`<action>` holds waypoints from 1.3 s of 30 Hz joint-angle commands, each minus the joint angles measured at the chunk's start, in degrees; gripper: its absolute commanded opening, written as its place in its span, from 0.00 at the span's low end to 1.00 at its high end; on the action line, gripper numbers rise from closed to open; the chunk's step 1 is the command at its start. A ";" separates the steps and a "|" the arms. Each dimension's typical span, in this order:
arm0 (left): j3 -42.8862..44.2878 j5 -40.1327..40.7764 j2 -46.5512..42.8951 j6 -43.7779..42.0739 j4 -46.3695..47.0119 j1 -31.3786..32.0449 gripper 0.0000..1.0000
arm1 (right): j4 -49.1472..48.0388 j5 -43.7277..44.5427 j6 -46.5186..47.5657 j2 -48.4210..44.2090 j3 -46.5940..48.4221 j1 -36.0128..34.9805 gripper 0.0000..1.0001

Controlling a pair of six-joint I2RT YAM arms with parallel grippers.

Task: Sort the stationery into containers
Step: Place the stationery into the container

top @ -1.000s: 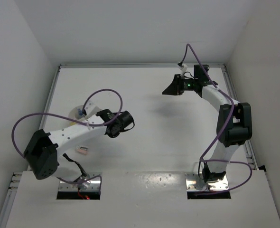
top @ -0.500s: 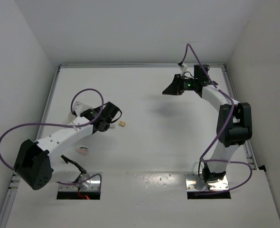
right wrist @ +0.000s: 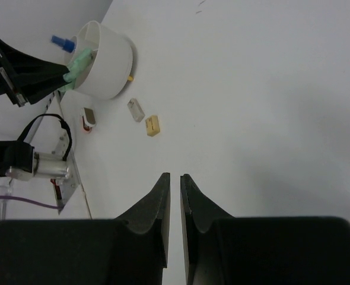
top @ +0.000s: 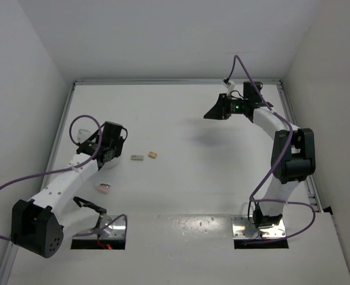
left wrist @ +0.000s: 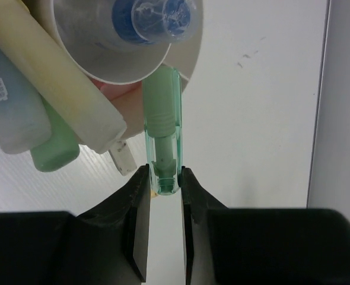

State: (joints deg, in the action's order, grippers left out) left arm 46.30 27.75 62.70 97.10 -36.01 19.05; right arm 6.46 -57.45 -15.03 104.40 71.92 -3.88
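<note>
Clamps left gripper (left wrist: 163,199) on green marker (left wrist: 162,119) at its clear cap end, leaning over white bowl (left wrist: 185,56) rim. Probably light, stiff, slick; apt to pivot, so better gripped mid-barrel. Holds right gripper (right wrist: 175,196) closed, empty.

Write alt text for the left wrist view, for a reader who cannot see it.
The left pincer is shut on the clear-capped end of a green marker, whose far end meets the rim of a white bowl. A yellow marker and a pale blue marker are bunched at the left, and a blue-tipped pen shows at the top.
</note>
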 commanded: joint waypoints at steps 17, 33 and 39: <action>-5.00 -12.37 -3.99 -0.42 4.46 -6.03 0.19 | -2.24 -1.88 -0.27 -2.53 -0.29 0.72 0.12; -4.47 -13.51 -6.89 -4.89 4.98 -11.05 0.53 | -2.24 -2.40 -0.27 -2.53 -0.82 0.72 0.12; 2.28 -11.66 -8.03 -18.21 4.98 -7.28 0.22 | 10.99 -1.61 11.91 -0.08 6.18 -1.38 0.27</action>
State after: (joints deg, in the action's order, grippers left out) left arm 42.85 15.22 56.42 88.60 -32.73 9.69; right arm 9.98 -57.58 -11.79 104.47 72.03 -3.88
